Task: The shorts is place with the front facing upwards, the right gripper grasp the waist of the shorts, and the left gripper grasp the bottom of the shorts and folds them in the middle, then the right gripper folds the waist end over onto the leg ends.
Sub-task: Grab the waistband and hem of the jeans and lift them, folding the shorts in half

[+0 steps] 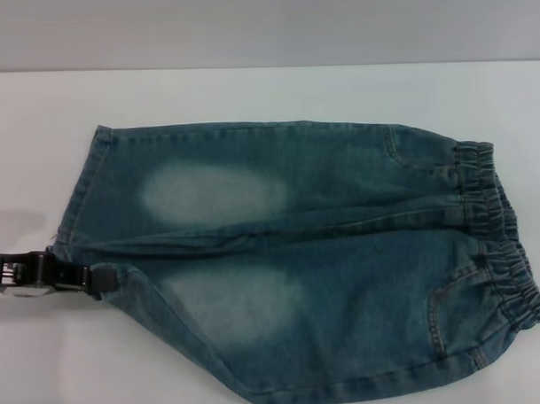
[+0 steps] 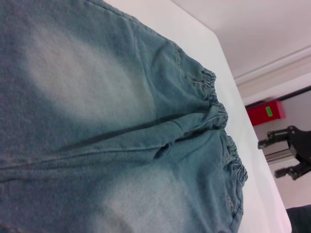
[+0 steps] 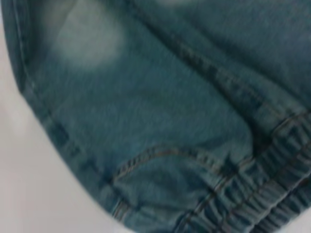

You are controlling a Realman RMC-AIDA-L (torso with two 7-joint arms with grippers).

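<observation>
The blue denim shorts (image 1: pixel 317 271) lie flat, front up, with two pale patches. The leg ends are on the left and the gathered waist (image 1: pixel 502 247) is on the right. My left gripper (image 1: pixel 93 279) sits at the left, at the bottom of the shorts (image 1: pixel 113 280), where the near leg's hem is drawn to a point in its claw. The far leg's hem (image 1: pixel 79 186) lies straight. In the left wrist view the right gripper (image 2: pixel 270 158) hangs open beyond the waist (image 2: pixel 221 114), apart from the cloth. The right wrist view shows the pocket stitching (image 3: pixel 160 155) and waistband (image 3: pixel 262 199) from close by.
The white table (image 1: pixel 248 92) extends behind and to the left of the shorts. A red box (image 2: pixel 266 112) stands against the wall past the table's far end. The near leg reaches almost to the table's front edge.
</observation>
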